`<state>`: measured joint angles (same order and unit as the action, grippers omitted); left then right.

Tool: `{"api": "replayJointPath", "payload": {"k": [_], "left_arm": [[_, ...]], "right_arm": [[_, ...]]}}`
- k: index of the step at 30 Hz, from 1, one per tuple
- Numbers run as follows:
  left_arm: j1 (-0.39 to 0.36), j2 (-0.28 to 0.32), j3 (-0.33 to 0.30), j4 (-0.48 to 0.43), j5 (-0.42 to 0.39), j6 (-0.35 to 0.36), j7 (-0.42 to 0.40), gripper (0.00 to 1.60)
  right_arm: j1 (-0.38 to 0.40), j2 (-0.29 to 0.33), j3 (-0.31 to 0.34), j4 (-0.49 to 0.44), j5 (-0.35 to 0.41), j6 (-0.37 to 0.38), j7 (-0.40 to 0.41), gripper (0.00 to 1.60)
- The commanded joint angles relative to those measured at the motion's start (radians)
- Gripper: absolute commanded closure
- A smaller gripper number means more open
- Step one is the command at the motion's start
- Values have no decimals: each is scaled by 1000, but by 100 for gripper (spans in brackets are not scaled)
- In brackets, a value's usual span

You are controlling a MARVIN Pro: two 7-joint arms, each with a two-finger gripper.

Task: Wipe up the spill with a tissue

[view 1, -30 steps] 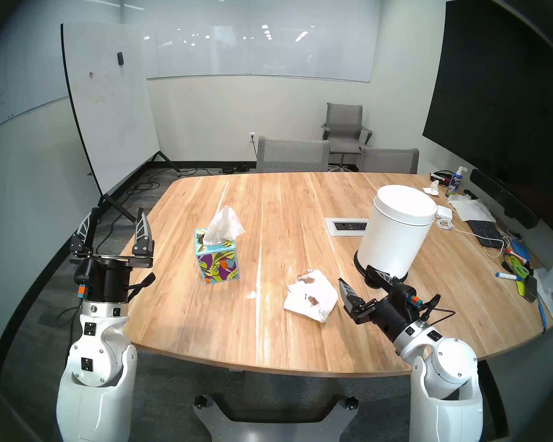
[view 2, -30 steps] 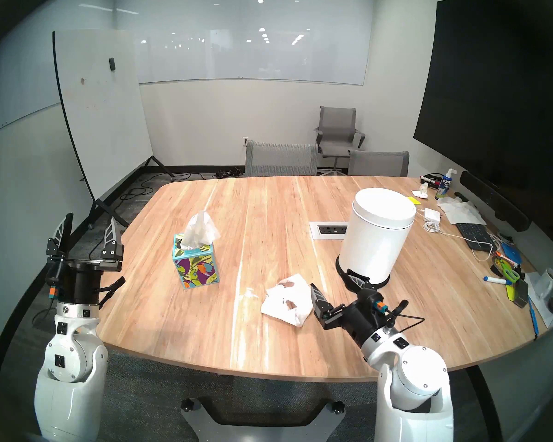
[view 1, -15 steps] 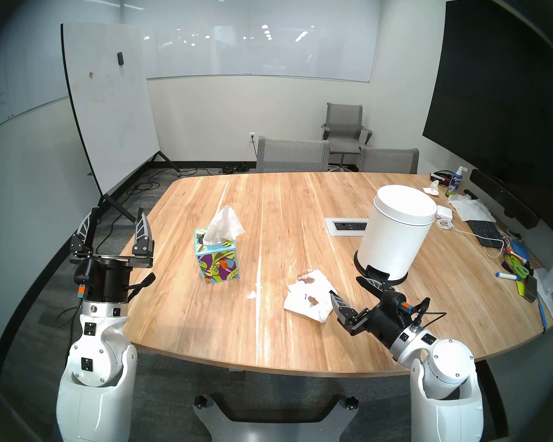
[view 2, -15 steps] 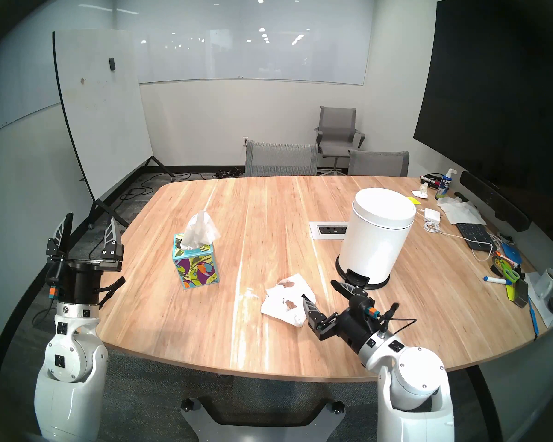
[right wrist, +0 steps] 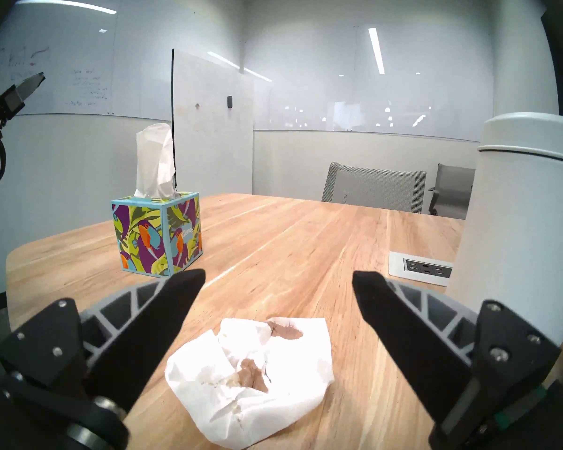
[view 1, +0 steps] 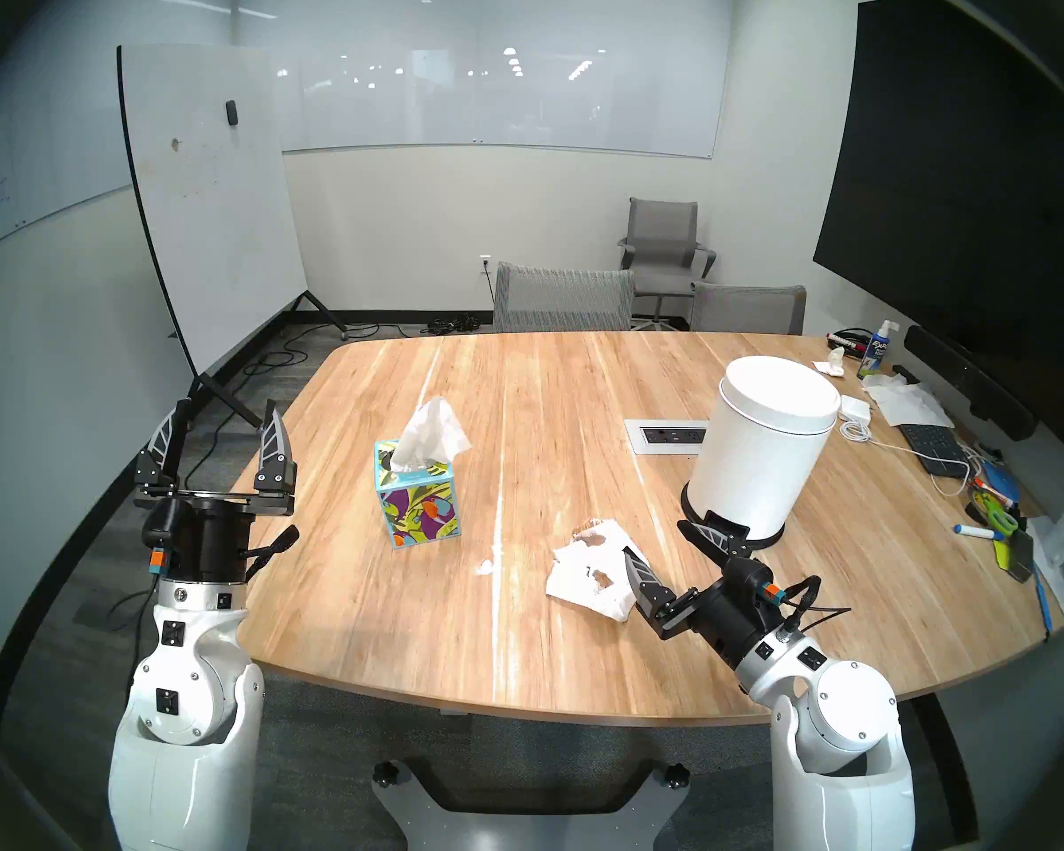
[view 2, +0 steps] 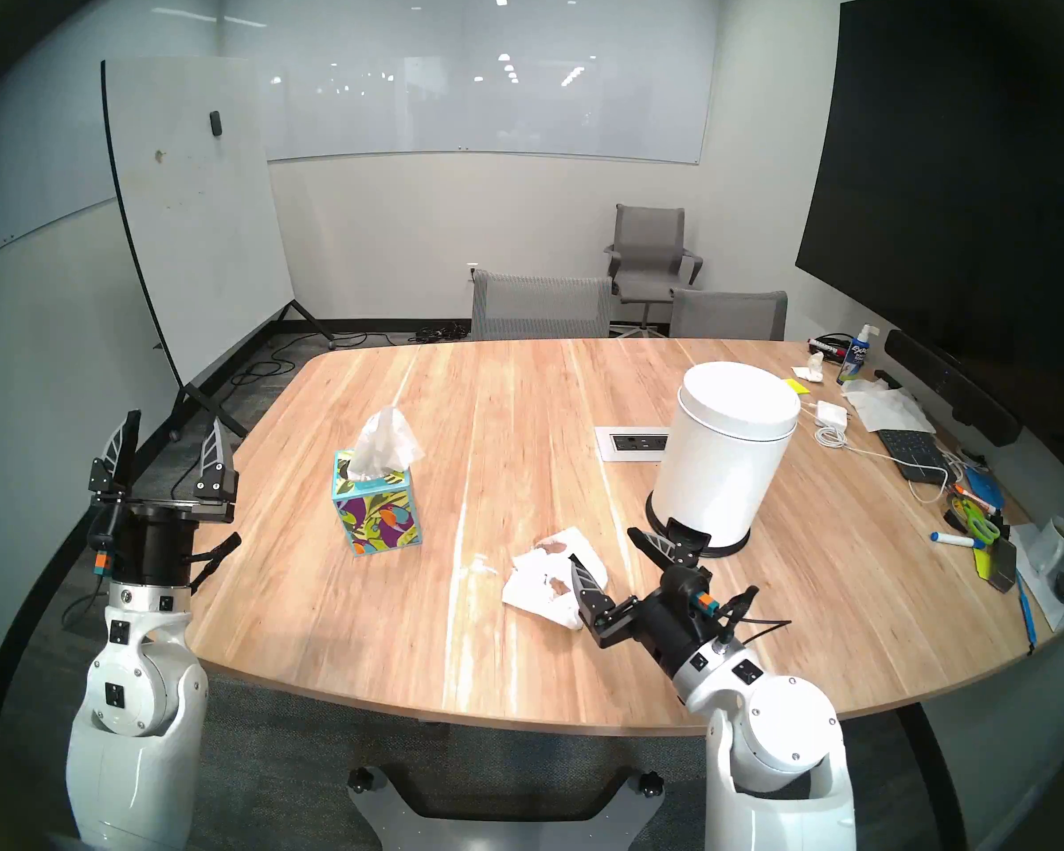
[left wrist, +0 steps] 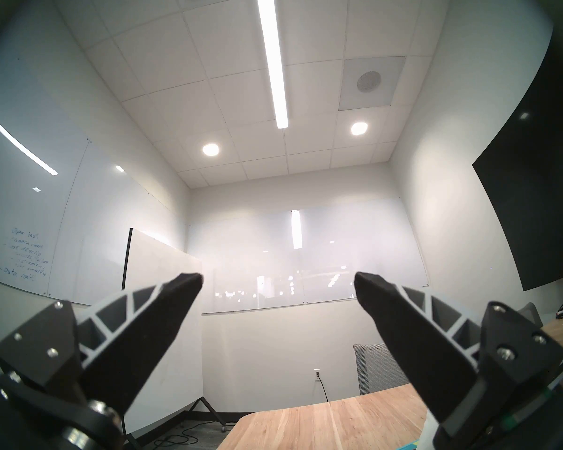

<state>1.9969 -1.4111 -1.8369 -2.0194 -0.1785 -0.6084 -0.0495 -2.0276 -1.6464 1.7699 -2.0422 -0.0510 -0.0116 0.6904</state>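
Currently the right gripper (view 1: 652, 536) sits low over the tabletop (view 1: 578, 414) near its front edge, jaws spread wide and empty; crumpled white tissue (view 1: 591, 570) with brown stains lies flat between and just ahead of its fingers (right wrist: 173, 313), contact unclear; small pale patch of glare sits left of the tissue, apart from it, toward the front edge; tropical-print tissue box (view 1: 418, 496) stands left of centre, one sheet sticking up; white pedal bin (view 1: 763, 450) stands right, close behind the gripper; left gripper (view 1: 225, 429) is raised off the table's left edge, wide apart, holding nothing.
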Motion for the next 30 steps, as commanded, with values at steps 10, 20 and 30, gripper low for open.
{"api": "replayJointPath", "payload": {"k": [10, 20, 30], "left_arm": [[2, -3, -2, -22, 1, -7, 1, 0], [2, -2, -2, -20, 0, -8, 1, 0], [2, -2, -2, -21, 1, -8, 1, 0]], "right_arm": [[-5, 31, 10, -1, -1, -12, 21, 0], [-130, 41, 80, 0, 40, -95, 70, 0], [-229, 12, 148, 3, 95, -187, 107, 21]]}}
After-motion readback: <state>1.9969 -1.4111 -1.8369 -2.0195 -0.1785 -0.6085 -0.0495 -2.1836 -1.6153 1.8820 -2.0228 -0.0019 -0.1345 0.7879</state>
